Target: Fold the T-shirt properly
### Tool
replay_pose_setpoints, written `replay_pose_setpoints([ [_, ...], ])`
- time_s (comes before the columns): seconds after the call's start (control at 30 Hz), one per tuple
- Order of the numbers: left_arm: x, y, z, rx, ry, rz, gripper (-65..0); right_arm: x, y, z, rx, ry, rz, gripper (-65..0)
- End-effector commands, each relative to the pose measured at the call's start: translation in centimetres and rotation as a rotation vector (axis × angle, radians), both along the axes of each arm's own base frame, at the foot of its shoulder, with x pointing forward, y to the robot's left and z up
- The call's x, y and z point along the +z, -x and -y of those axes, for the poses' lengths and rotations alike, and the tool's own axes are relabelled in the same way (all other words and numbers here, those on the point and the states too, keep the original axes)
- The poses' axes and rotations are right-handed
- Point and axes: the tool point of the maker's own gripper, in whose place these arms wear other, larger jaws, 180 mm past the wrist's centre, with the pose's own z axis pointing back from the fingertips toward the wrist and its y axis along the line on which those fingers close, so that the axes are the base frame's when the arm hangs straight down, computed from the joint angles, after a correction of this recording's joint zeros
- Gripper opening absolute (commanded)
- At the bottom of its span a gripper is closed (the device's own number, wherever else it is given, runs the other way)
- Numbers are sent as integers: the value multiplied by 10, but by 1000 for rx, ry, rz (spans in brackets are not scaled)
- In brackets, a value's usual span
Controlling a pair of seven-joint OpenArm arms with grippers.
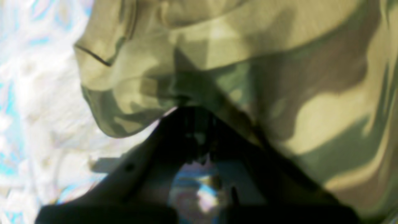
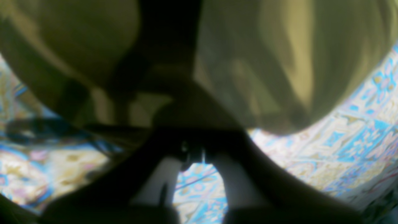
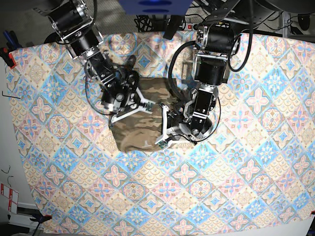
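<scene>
looking through the left wrist view first, i see the left gripper (image 1: 186, 107) with its jaws pressed together on a bunched edge of the t-shirt (image 1: 279, 77); the camouflage cloth drapes up and over the dark fingers, with the patterned tablecloth (image 1: 34, 102) pale beside it. i judge the pinch sits at an edge so a whole layer follows when i carry it.

in the right wrist view the right gripper (image 2: 191, 149) is likewise clamped, and blurred olive cloth hangs off it and fills the upper frame, so i take it as grasping the t-shirt (image 2: 279, 68) too.

from the base view, the t-shirt (image 3: 135, 130) lies as a compact block near the table's middle, between the 2 arms. the left gripper (image 3: 165, 125) holds its right edge, the right gripper (image 3: 133, 105) its upper part. i judge 2 holds keep the layer taut for a fold.
</scene>
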Motion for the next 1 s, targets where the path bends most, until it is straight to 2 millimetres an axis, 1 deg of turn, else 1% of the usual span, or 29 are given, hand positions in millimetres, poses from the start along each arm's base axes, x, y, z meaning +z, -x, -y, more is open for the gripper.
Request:
replay_pose_setpoints([
  [0.0,17,-15,8,-8,31,44,-650,13,-13,-12,9,-52,40,-642],
  [0.07,16,-14,6,-8,19,38,-650,13,-15,-9,-3,-53,42,-642],
  [0.13,15,-13,4,-8,7,30,-650,16,-21,1,-45,-55,53,-642],
  [0.2,13,-11,4,-8,6,25,-650,19,-29,15,-107,-60,66,-642],
  [0.23,16,-13,1,-5,3,36,-650,21,-33,22,-138,-64,71,-642],
  [0.27,17,-17,-8,4,-11,53,-650,23,-37,30,-170,-68,79,-642],
  [0.33,20,-15,-18,16,-22,79,-650,28,-45,49,-246,-75,97,-642],
  [0.37,24,-15,-20,21,-24,100,-650,34,-53,57,-276,-79,115,-642],
  [0.4,29,-16,-32,32,-48,124,-650,38,-59,66,-307,-72,125,-642],
  [0.43,35,-17,-42,40,-72,145,-650,40,-61,73,-332,-64,127,-642],
  [0.5,48,-20,-51,52,-99,186,-650,47,-65,85,-376,-56,140,-642],
  [0.57,63,-23,-58,65,-122,229,-650,60,-71,96,-402,-47,179,-642],
  [0.67,84,-21,-78,84,-201,277,-650,88,-75,110,-443,-9,243,-642],
  [0.73,91,-13,-89,102,-247,282,-650,105,-75,124,-485,25,276,-642],
  [0.8,97,-3,-96,117,-272,293,-650,122,-75,134,-521,29,322,-642],
  [0.83,98,6,-106,124,-302,294,-650,126,-71,139,-540,25,337,-642],
  [0.9,95,25,-118,126,-332,286,-650,127,-59,148,-573,26,344,-642],
  [0.97,87,41,-124,120,-349,264,-650,120,-48,155,-596,33,326,-642],
])
